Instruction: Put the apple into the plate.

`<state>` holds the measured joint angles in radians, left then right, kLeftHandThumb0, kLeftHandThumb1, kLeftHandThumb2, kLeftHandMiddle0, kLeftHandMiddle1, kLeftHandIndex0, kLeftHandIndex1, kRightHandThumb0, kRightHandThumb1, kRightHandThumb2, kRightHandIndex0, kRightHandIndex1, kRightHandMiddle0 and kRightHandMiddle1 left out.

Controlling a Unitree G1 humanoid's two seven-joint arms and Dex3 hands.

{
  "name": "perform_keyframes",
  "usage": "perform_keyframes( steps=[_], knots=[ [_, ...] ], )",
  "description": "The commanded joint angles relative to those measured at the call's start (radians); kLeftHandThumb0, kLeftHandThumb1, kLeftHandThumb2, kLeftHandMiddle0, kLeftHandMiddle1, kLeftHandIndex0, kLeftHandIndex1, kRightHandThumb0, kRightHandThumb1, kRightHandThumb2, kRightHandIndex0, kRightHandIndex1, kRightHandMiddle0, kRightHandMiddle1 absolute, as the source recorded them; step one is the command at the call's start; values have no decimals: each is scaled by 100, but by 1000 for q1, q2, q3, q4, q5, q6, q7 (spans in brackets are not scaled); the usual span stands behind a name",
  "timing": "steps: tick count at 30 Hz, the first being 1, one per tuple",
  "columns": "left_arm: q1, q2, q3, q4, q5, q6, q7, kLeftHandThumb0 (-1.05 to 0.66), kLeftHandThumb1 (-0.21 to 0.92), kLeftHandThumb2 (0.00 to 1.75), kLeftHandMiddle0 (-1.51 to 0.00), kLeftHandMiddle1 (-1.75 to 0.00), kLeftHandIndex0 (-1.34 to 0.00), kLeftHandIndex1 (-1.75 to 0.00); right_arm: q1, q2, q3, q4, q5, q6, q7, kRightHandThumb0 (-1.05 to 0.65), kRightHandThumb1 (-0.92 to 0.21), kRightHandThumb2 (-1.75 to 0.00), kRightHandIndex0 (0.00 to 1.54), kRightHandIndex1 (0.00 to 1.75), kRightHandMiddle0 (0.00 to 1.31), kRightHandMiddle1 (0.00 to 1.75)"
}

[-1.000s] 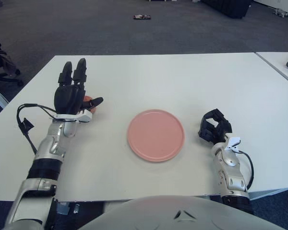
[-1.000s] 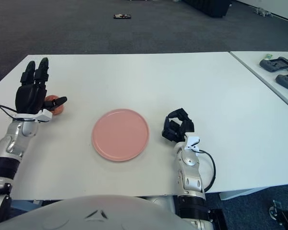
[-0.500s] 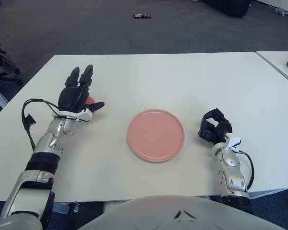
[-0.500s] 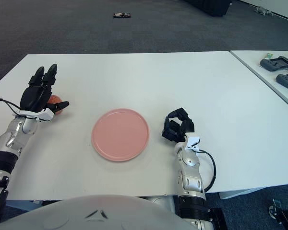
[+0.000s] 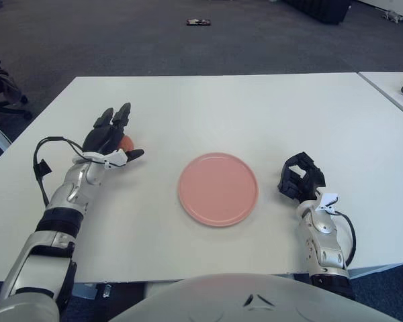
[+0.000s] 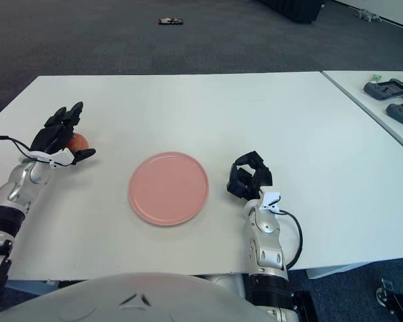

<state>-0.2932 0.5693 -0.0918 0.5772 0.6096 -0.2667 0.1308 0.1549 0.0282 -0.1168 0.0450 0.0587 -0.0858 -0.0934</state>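
The apple [image 5: 125, 142] sits on the white table [image 5: 208, 107] toward its left side, well left of the pink plate [image 5: 217, 188], and only a small orange-red part of it shows. The left hand [image 5: 109, 137] covers it from the near left, fingers [image 5: 123, 114] stretched out over and past it and the thumb [image 5: 133, 154] pointing right just in front of it. The hand is spread, not closed round the fruit; whether it touches the apple cannot be told.

The plate lies flat near the middle of the table, closer to the near edge than the far one. Bare tabletop runs between apple and plate, and a wide bare stretch lies behind the plate up to the far edge.

The right hand [image 5: 299, 177] shows just right of the plate, apart from its rim, fingers curled in on nothing. A second table [image 6: 383, 87] stands off to the right, a narrow gap between the two.
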Motion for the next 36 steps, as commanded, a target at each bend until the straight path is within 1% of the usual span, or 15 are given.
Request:
perform_keyframes(
  steps=[1,9,13,19,25,30,33,36],
  knots=[
    [-38,20,-17,36,-11,5,-22,-105,54,75,0,0,0,0,18,7,-6,32,4,34,-5,-47,-34,-130,108,175,59,175],
    [-80,21,-47,141,-26,-23,-32,-103,53,77,0,0,0,0,18,10,-11,26,1,53,-15,-47,-33,-131,108,175,60,175],
    [-95,23,-58,175,-31,-27,-45,-102,52,81,0,0,0,0,19,11,-13,13,2,89,-19,-47,-35,-129,105,175,58,175],
    [-107,26,-65,196,-45,-21,-80,-103,53,83,0,0,0,0,22,10,-11,10,-3,79,-19,-47,-36,-128,104,175,58,175],
    [-146,18,-89,292,-41,-11,-78,-103,55,83,0,0,0,0,30,7,-9,13,-11,42,-16,-47,-34,-130,107,175,59,175],
    [-154,20,-97,300,-56,-1,-104,-102,56,83,0,0,-1,0,36,9,-9,6,-14,45,-22,-47,-33,-131,108,175,60,175],
    [-159,16,-100,304,-69,8,-127,-101,55,83,0,0,-2,-1,37,12,-12,-2,-8,63,-24,-48,-33,-131,108,175,60,175],
    [-171,13,-107,325,-71,4,-132,-98,53,86,0,0,0,-10,39,13,-13,-6,-5,67,-23,-47,-33,-131,108,175,60,175]
  ],
)
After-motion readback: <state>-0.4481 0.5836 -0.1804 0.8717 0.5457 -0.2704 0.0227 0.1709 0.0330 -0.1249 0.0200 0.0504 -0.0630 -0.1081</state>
